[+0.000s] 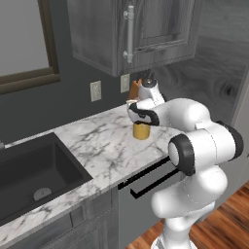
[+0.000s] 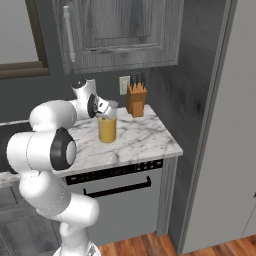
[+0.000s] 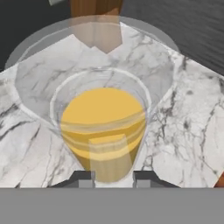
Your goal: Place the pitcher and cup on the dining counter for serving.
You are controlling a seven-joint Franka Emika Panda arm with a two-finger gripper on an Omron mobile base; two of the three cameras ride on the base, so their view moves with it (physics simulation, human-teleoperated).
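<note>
Gripping the pitcher's handle near the knife block [image 2: 136,99], gripper [image 3: 113,177] partly closed. Best to lift straight, squeeze gently, keep level.

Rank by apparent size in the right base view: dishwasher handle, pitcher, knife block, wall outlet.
1. dishwasher handle, longest
2. pitcher
3. knife block, close to the pitcher but farther back, so unsure
4. wall outlet, smallest

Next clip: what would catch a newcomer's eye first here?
The clear pitcher of orange-yellow liquid stands on the marble counter, with the white arm's claw right at its rim. In the hand view, the pitcher is seen from above between the two dark fingertips. A wooden knife block stands behind it near the wall, and a black sink lies along the same counter.
</note>
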